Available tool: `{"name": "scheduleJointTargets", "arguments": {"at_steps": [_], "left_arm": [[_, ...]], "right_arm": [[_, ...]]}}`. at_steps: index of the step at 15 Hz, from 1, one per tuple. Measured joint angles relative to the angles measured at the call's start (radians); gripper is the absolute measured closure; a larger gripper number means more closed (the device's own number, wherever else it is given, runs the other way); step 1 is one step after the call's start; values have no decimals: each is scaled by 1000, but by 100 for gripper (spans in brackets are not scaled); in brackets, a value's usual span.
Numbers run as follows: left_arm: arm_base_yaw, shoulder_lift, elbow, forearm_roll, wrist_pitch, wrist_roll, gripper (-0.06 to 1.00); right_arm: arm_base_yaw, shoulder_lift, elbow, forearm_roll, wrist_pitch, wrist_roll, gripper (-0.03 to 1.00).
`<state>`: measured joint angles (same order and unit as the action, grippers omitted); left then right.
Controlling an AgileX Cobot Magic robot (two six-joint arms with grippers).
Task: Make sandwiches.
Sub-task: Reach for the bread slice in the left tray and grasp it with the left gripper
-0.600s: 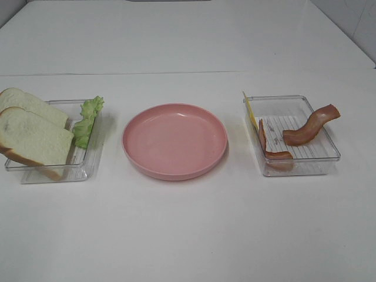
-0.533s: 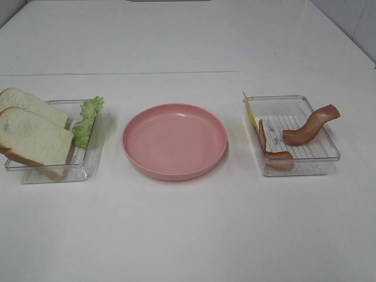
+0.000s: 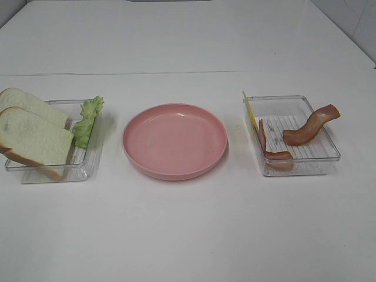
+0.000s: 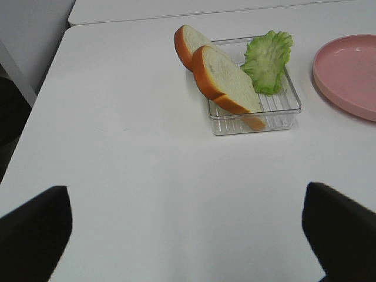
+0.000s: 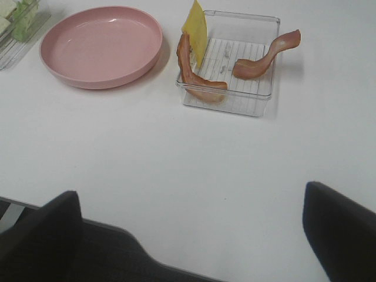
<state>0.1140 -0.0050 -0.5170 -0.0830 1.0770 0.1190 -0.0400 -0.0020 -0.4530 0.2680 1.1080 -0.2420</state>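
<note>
2 bread slices [image 3: 35, 141] beside lettuce [image 3: 88, 122] (same clear tray [image 3: 79, 172]).

On the table [image 3: 188, 235], the plate [image 3: 174, 141] sits in the middle. The left tray [image 3: 88, 160] lies to its left, holding two bread slices [image 3: 32, 138] that overhang its left side, with lettuce [image 3: 88, 120] against its right wall. The right tray [image 3: 301, 170] lies right of the plate, with a cheese square [image 3: 251, 111] against its left wall, one bacon strip [image 3: 273, 151] near-left and another [image 3: 308, 126] draped over its right wall.
</note>
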Motion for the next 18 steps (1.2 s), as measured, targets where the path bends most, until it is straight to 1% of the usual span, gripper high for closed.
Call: {"name": "scheduleJointTargets", "arguments": {"at_steps": [3,5,7,8,9,10,13,14,15,16,18], "left_arm": [[0,3,0,0,2,0,-5],[0,80,-31,-2,27,10,-5],[0,294,-160,-2,65,26,-5],[0,439,-243,-3,92,27,-5],[0,573,-337,-3,121,27,-5],[0,779,-463,-3,136,27,-5],[0,1175,-680,-4,134,28,-5],[0,1278,-728,-12,133,36,-5],[0,1318,-746,-16,132,41,-5],[0,1410,-782,-22,132,56,-5],[0,1571,-839,-44,134,104,-5]], "right_arm": [[0,0,0,0,0,0,-1],[0,0,0,0,0,0,-1],[0,0,0,0,0,0,-1],[0,0,0,0,0,0,-1],[0,0,0,0,0,0,-1],[0,0,0,0,0,0,-1],[0,0,0,0,0,0,-1],[0,0,0,0,0,0,-1],[0,0,0,0,0,0,-1],[0,0,0,0,0,0,-1],[0,0,0,0,0,0,-1]]}}
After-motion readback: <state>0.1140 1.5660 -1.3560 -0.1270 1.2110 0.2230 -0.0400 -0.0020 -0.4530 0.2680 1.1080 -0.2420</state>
